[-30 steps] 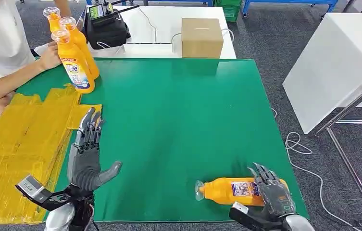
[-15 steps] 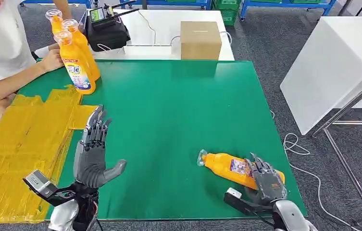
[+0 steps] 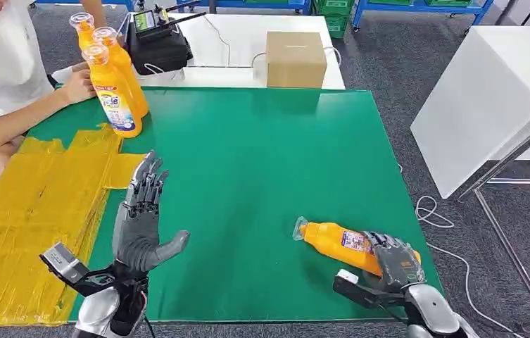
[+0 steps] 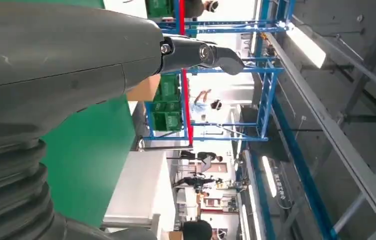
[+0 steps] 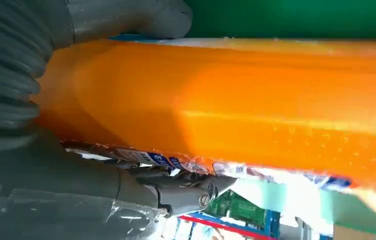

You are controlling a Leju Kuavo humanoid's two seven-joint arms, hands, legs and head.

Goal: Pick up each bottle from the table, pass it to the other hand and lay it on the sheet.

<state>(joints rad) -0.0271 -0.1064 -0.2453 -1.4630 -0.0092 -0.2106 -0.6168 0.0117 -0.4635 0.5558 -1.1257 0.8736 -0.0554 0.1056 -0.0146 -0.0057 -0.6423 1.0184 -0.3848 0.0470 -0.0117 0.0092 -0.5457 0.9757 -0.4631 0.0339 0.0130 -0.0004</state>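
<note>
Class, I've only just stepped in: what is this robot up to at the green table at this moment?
The robot's right hand grips an orange bottle near the front right of the green table; the bottle is tilted, cap towards the left. The left hand is raised over the table, open and holding nothing. The yellow sheet on the left side has no bottle on it yet. At the far left corner, a person's hand rests by three upright orange bottles.

No legible text, even on the bottle (image 3: 115, 91) labels.
</note>
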